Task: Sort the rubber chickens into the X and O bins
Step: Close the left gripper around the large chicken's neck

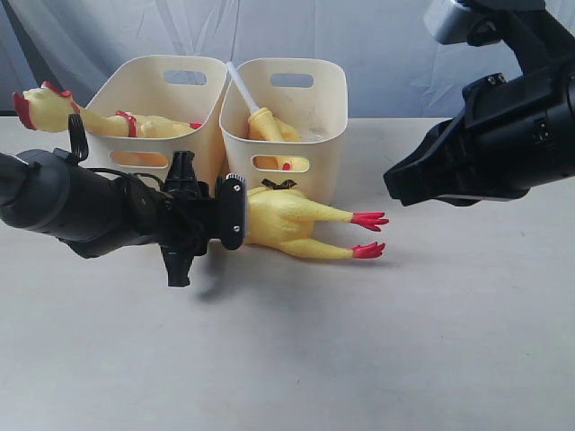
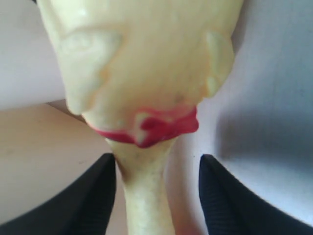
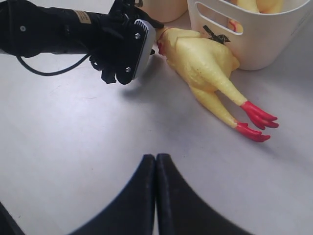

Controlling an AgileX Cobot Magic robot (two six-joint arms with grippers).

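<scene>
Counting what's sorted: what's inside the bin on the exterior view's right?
One yellow chicken shows above the rim of the bin and through its front slot; the wall hides whatever else lies inside.

The left arm [image 1: 81, 202] is covering the head and neck of the chicken [image 1: 296, 224] lying on the counter [image 1: 359, 359]. Close up, its blurred body is running off-frame. It is half-blocking the tub [image 1: 323, 117]'s black mark [image 1: 278, 184].

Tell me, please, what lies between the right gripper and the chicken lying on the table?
Nothing but bare table separates the right gripper from that chicken, as the right wrist view shows.
</scene>
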